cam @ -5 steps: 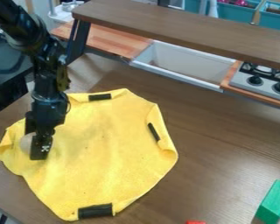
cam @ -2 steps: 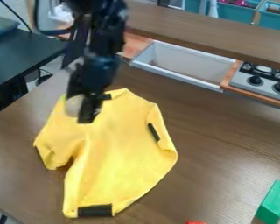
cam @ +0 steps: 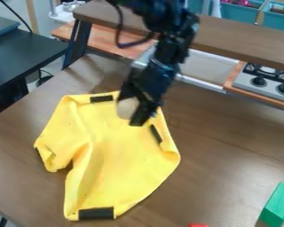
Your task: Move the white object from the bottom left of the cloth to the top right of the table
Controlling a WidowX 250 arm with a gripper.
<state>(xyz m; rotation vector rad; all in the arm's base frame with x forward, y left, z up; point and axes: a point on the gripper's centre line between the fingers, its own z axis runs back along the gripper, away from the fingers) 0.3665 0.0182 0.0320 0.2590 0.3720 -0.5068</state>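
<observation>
Bench: brown wooden bench point(cam: 227, 155), spanning the middle.
Cloth: creased yellow fabric cloth point(cam: 117, 164), at 7 o'clock on the bench, a notch at its 8 o'clock edge.
Shelf: long brown wooden shelf point(cam: 245, 40), raised, at 1 o'clock.
Arm: jointed black robot arm point(cam: 162, 60), coming in from 12 o'clock.
Basin: white rectangular sink basin point(cam: 209, 68), between 1 and 2 o'clock.
Stove: silver toy stove with black knobs point(cam: 272, 86), between 2 and 3 o'clock.
Gripper: black two-finger gripper point(cam: 131, 111), grasping the white object.
Block: green rectangular block point(cam: 278, 204), between 4 and 5 o'clock.
White object: pale rounded object point(cam: 126, 107), between the fingers, near the cloth's 12 o'clock edge; its height is unclear.
</observation>
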